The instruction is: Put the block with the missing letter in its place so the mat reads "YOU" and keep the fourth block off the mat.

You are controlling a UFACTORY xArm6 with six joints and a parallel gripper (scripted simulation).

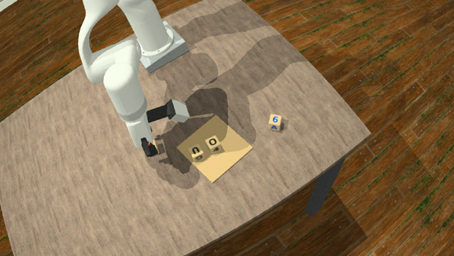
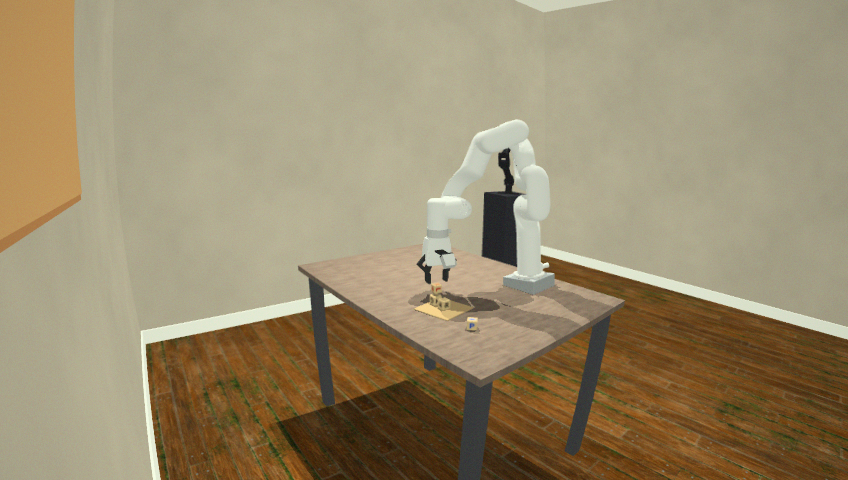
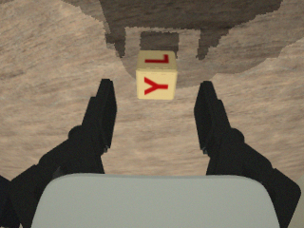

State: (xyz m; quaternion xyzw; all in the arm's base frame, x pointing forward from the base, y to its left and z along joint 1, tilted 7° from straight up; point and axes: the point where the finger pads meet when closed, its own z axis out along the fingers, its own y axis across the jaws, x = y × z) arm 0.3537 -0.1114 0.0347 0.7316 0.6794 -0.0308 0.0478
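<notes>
Y/L blk (image 2: 436,289) (image 3: 157,82) sits btwn & just ahead of fingers, apart from both; fingers released, nothing held. Mat (image 1: 231,152) (image 2: 446,311) w/ 2 blks off to one side.

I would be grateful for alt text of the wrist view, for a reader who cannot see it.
A pale yellow cube-shaped block with a red Y and a red L on two faces sits on a brown wood-grain table. The open black two-finger gripper frames it without touching, the light grey housing below, shadows above.
</notes>
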